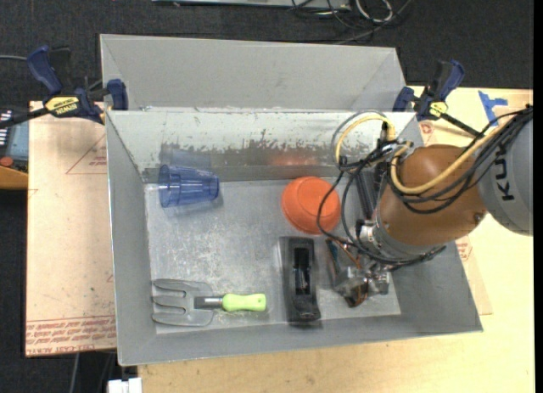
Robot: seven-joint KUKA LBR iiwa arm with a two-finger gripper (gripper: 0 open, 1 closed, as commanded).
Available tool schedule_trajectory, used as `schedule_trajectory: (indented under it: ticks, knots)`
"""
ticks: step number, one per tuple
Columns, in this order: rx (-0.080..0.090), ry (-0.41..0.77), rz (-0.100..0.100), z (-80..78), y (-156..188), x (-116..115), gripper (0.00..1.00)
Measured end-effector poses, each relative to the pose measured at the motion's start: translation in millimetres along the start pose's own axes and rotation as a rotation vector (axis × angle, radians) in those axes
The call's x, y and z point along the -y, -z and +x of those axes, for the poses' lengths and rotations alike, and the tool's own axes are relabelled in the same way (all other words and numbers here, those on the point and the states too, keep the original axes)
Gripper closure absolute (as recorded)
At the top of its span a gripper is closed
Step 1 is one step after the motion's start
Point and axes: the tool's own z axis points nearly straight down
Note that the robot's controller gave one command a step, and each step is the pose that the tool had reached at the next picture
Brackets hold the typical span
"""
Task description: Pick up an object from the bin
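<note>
My gripper (355, 291) hangs low near the bin's front right floor, just right of a black tape dispenser (300, 282) that lies lengthwise there. Nothing shows between its fingers. An orange bowl (310, 203) rests behind the dispenser, close to the arm's cables.
A translucent blue cup (187, 188) lies on its side at the back left. A grey hand rake with a green handle (206, 302) lies along the front left. The arm's brown cover and cables fill the bin's right side.
</note>
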Motion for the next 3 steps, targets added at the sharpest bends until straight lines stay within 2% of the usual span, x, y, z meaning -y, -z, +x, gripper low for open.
schedule_trajectory:
  ticks: [3]
  knots:
    - [0.004, -0.007, 0.000, -1.9, 24.5, -0.1, 1.00]
